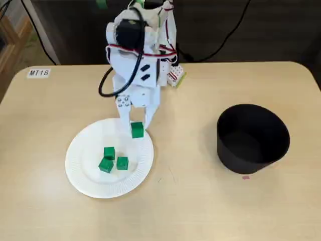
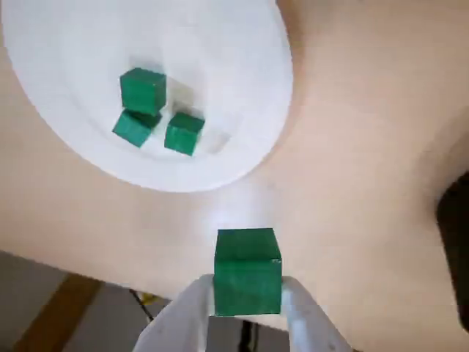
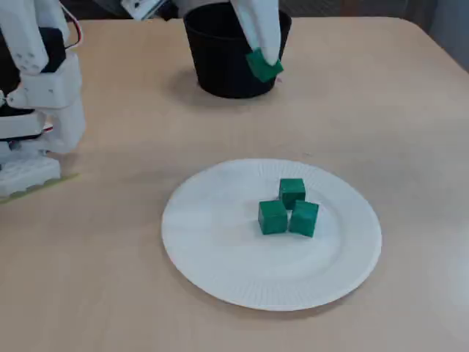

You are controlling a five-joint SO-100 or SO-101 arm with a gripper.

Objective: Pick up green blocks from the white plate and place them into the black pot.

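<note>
Gripper [image 1: 136,124], clamped on one green block [image 1: 137,131], hangs above the edge of the white plate [image 1: 80,173]; three more blocks [image 1: 109,152] lie on it; black pot [image 1: 253,150] stands well right of the plate in a fixed view.

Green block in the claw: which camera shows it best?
Wrist view: the held block fills the foreground, pinched in the claw. In a fixed view it looks small over the white plate's rim; in a fixed view it overlaps the black pot.
</note>
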